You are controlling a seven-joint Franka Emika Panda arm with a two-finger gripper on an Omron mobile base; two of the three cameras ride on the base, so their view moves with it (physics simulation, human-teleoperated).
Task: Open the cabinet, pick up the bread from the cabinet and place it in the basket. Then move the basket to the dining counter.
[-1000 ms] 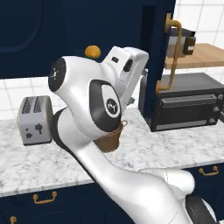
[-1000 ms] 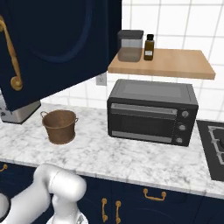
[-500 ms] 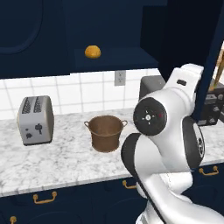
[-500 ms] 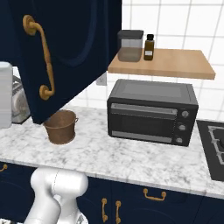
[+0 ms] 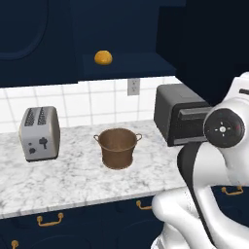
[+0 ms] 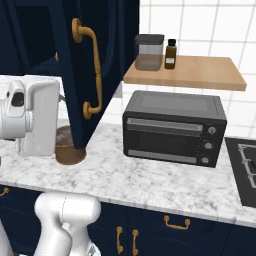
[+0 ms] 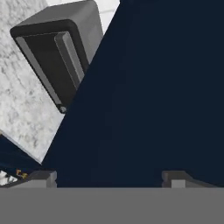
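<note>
A white and grey marble worktop (image 5: 58,180) runs across the middle of the left base view, with white wall tiles (image 5: 73,104) behind it and dark blue drawers (image 5: 87,221) with gold pulls below. A silver toaster (image 5: 40,133) stands at the left. A black toaster oven (image 6: 174,127) sits in the middle of the right base view, under a wooden shelf (image 6: 187,73) holding a jar (image 6: 149,51) and a small bottle (image 6: 171,53).

The cabinet (image 5: 124,46) at the top of the left base view is open. The bread (image 5: 103,57), a small round orange bun, sits on its dark shelf, upper middle. The brown woven basket (image 5: 118,147) stands on the worktop right below it, in the middle of the view. It looks like a little pot with two loop handles.

The gripper (image 7: 109,178) is spread wide and holds nothing, close to the dark blue door (image 7: 157,87).
</note>
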